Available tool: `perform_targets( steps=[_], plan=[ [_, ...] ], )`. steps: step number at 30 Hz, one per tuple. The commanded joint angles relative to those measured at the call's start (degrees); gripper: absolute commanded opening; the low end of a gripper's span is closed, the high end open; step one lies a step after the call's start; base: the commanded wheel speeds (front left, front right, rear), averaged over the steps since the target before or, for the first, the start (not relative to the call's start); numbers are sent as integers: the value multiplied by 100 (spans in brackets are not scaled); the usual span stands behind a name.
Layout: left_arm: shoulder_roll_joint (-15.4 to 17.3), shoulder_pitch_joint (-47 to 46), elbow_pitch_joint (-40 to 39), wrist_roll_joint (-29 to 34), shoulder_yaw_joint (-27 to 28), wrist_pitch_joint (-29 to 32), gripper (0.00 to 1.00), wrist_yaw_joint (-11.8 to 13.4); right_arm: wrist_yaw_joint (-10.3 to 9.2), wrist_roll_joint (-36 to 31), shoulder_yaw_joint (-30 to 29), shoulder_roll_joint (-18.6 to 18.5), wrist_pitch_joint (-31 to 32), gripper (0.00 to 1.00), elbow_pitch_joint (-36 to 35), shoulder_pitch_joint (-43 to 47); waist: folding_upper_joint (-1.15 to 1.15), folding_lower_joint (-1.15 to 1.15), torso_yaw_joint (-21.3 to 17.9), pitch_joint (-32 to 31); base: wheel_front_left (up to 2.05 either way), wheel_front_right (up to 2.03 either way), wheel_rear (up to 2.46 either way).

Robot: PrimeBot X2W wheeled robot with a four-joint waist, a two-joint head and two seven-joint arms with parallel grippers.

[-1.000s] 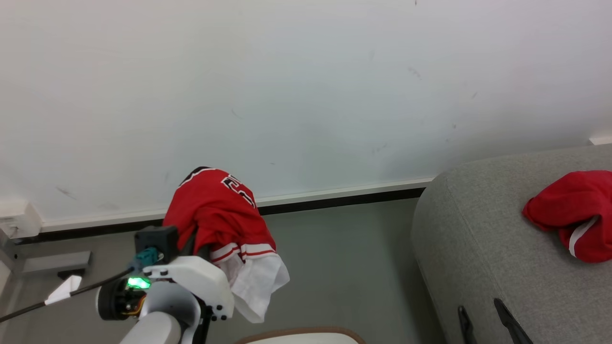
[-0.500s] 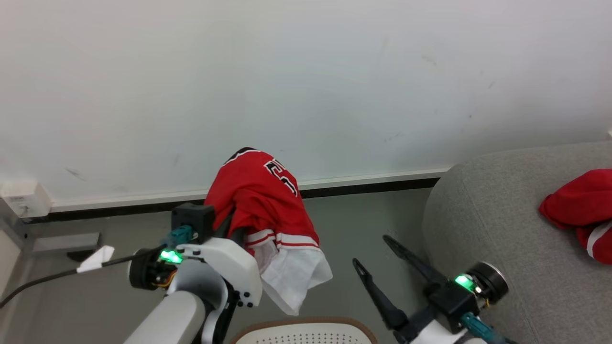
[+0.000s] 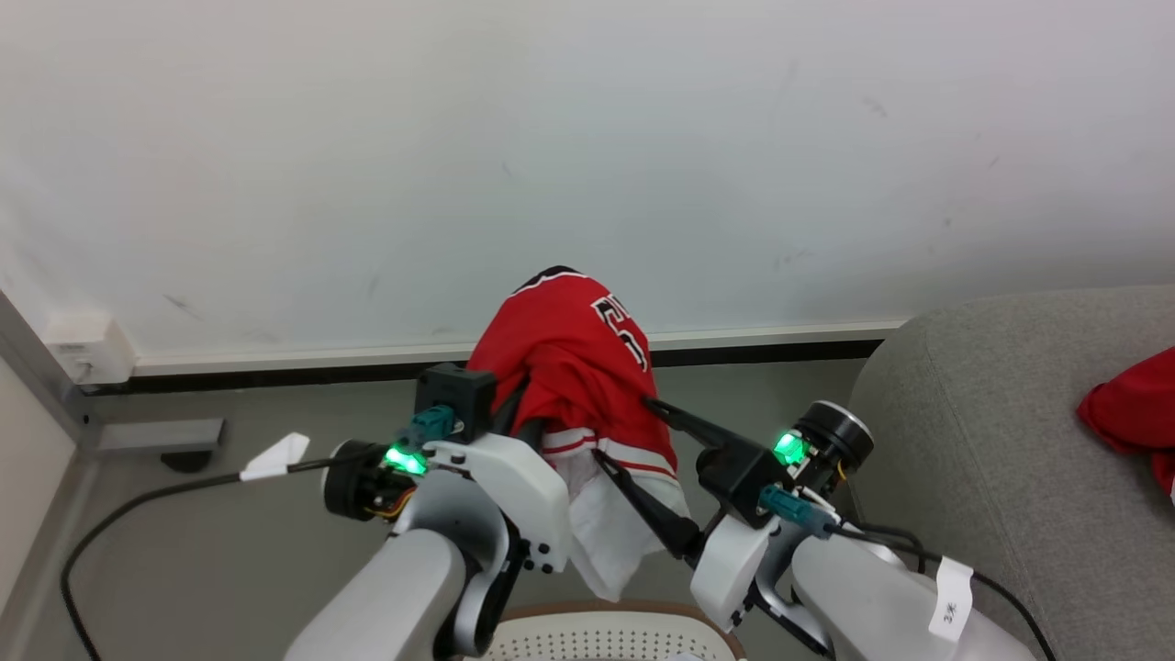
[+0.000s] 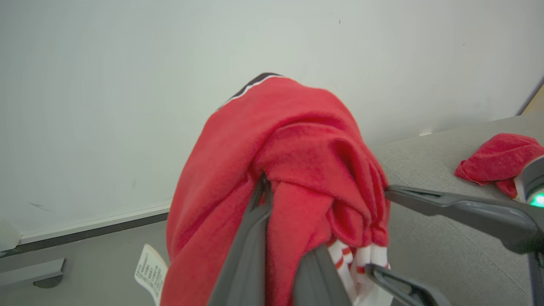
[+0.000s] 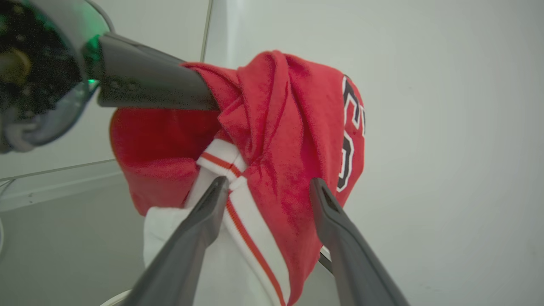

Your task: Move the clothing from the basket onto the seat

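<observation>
A red jersey (image 3: 578, 367) hangs bunched above the basket (image 3: 597, 609), its long axis near upright, black-trimmed edge up, striped hem and white cloth (image 3: 606, 542) trailing down. The left gripper (image 4: 265, 199), fingers pressed together, pinches its folds. The right gripper (image 5: 268, 182), spread wide, straddles the lower part. Another red garment (image 3: 1134, 413) lies on the seat (image 3: 991, 413).

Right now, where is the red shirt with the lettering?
Mid head view, the red shirt hangs from the shut left gripper above the basket, the open right gripper straddling its striped edge, the grey seat to its right.
</observation>
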Motion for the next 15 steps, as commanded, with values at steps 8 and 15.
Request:
perform_targets(
  steps=[8,15],
  plan=[
    [-295,-235,117,-11,-202,-17,0,-133,-15,37,178,95,-107,86,735,-555,0,-1,58,75,0,0,0],
    [-336,-272,252,-83,-212,-92,0,-149,-15,400,148,91,-105,0,449,-492,0,-1,21,78,0,0,0]
  ],
)
